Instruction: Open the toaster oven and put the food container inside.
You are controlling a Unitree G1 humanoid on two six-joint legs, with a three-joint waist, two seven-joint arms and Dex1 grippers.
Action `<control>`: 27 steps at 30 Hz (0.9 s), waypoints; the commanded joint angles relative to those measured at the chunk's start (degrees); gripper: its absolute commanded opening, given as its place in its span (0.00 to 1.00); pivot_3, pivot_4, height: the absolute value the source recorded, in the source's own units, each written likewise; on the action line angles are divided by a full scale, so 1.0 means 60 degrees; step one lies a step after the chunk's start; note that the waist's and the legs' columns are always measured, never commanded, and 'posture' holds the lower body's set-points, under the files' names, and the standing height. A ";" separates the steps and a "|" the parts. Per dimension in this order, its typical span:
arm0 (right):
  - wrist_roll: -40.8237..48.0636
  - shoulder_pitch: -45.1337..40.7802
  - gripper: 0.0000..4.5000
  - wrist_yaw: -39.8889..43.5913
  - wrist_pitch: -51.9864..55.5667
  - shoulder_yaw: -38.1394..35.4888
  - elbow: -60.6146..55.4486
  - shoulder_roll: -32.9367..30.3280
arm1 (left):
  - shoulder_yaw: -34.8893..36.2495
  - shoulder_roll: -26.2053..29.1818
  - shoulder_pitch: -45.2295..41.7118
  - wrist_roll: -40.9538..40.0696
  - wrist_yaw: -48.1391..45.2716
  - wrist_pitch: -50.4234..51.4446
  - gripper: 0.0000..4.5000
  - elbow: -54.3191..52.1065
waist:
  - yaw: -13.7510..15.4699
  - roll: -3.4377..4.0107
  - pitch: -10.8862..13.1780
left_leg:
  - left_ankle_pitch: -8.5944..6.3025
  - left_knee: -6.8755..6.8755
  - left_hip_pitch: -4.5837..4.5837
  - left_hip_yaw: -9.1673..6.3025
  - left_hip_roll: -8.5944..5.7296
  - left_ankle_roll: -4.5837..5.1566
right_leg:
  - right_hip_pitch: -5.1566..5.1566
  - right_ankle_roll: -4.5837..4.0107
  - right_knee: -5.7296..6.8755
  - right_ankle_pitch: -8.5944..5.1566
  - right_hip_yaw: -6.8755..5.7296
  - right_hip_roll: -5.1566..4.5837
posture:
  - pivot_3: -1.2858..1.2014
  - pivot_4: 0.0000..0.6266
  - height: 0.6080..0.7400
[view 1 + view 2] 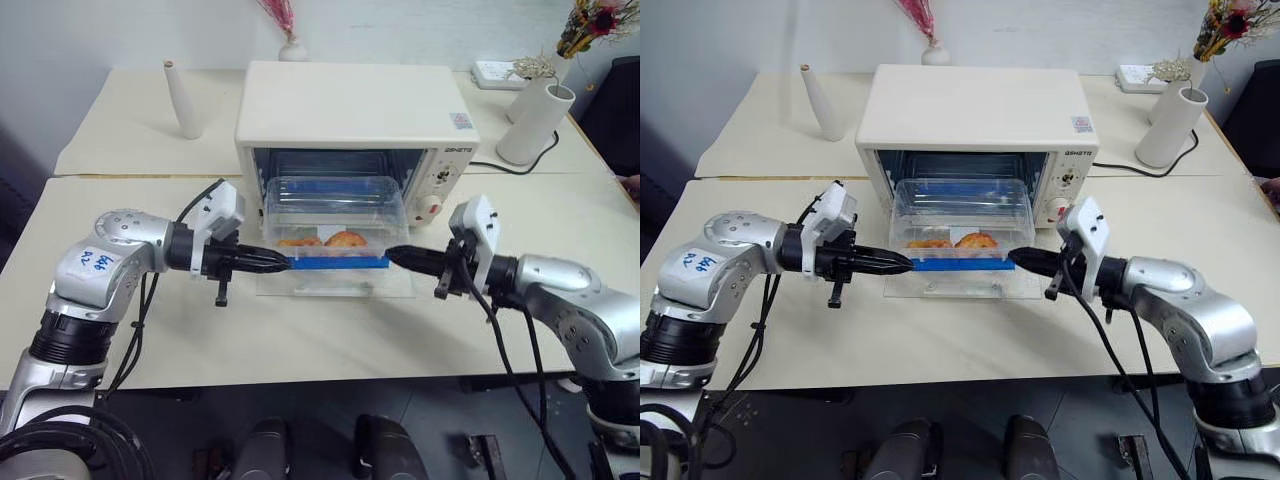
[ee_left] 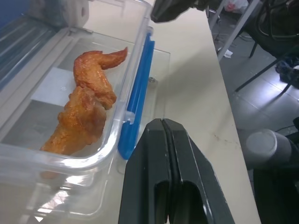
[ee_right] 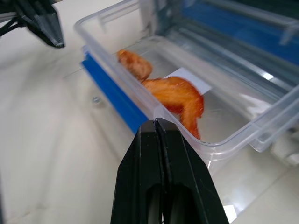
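Nearest the head camera: two silver-metal arms with black cabling, reaching in from either side over a cream, smooth worktop (image 1: 300,340). Left pincer (image 1: 284,263): tapered black fingers pressed fully together, nothing between them, tip at the left end of the food container (image 1: 335,215), just beside its blue clip strip (image 1: 335,263); contact impossible to judge. Right pincer (image 1: 392,254): same glossy black wedge shape, fingers closed flat against each other, empty, tip at the container's right near corner by the clear rim.

Food container: clear rigid plastic, rectangular with rounded corners, open-topped as seen in the wrist views, blue strip along the near long side. Orange-brown glazed chicken pieces (image 2: 86,107) inside, wrinkled and shiny, lying on the transparent floor. Container resting on the lowered glass door (image 1: 335,285) of the toaster oven (image 1: 350,110), right at the mouth of the cavity, between the two pincers.

Toaster oven: boxy, cream-white, matte top, door dropped flat toward the camera, dark interior with wire rack visible. Control panel on its right face with pale knobs, one with a red mark (image 1: 434,203).

Behind, on a second worktop: slim white cone-shaped vase (image 1: 184,100) at left, white cylindrical vase (image 1: 533,122) with dried flowers at right, white power strip (image 1: 497,73) with black cord.
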 commanded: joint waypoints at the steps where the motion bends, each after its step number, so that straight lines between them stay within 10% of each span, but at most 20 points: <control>1: -0.0463 -0.0589 0.01 0.0052 -0.0480 0.0129 0.0714 0.0422 | -0.0392 -0.0368 -0.0233 0.1186 0.0716 -0.1169 0.00 0.0715 | 0.0006 0.0000 0.0000 | 0.0001 0.0003 0.0000 0.0001 0.0000 0.0000 | 0.0000 0.0000 0.0004 0.0000 0.0000 0.0000 | 0.52 0.24 1.00; 12: -0.1848 -0.1908 0.01 -0.0799 -0.1431 0.0182 0.2519 0.1889 | 0.0313 -0.2245 -0.1950 0.2262 0.3157 -0.2404 0.00 0.3127 | -0.0001 -0.0001 0.0000 | 0.0004 0.0018 -0.0012 -0.0003 -0.0002 0.0001 | -0.0006 0.0007 0.0014 0.0004 -0.0006 -0.0001 | 0.52 0.24 1.00; 27: -0.1855 -0.1983 0.01 -0.0781 -0.1441 -0.0161 0.2354 0.2039 | 0.0663 -0.2622 -0.1823 0.2198 0.3650 -0.1935 0.00 0.3012 | -0.0011 -0.0001 0.0000 | 0.0007 0.0016 -0.0014 -0.0005 -0.0001 -0.0004 | -0.0010 0.0010 0.0019 0.0005 -0.0012 -0.0001 | 0.52 0.24 1.00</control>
